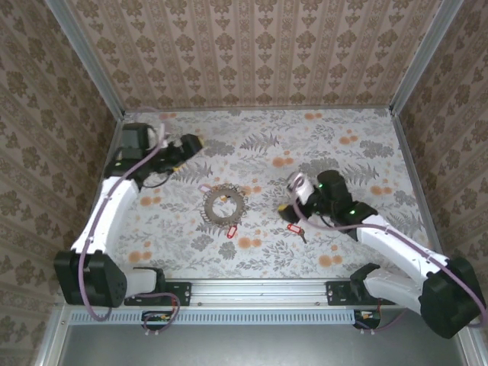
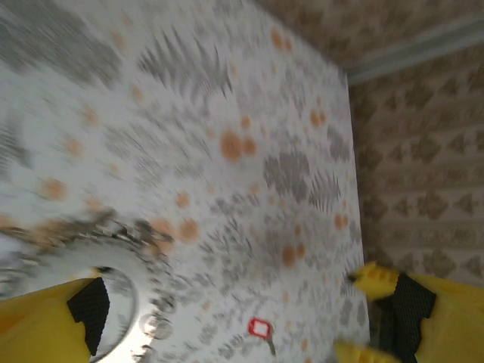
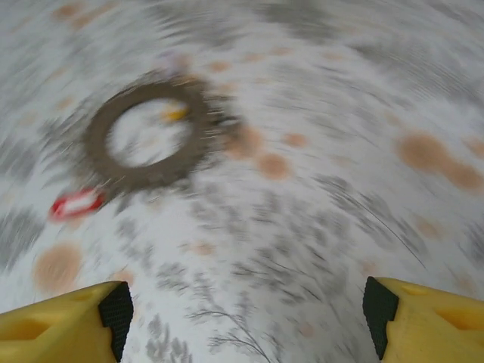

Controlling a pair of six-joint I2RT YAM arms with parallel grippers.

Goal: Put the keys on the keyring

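Expect light, stiff, slick goods. Treat the ring as thin metal lying flat on the desk, awkward to pinch from above. Better to take it across the rim, one finger inside the hollow. Take each key by its plastic tag, likely broader and less slippery than the tiny blade.

Count one ring and three keys:
- red key, just beside the ring's rim, ahead and left of the right hand
- second red key, close beside that hand
- yellow key, inside the hollow

Cannot tell whether a pale speck at the far rim makes a fourth.

Find the ring to the right of the left hand too. See both hands spread wide, gripping nothing.
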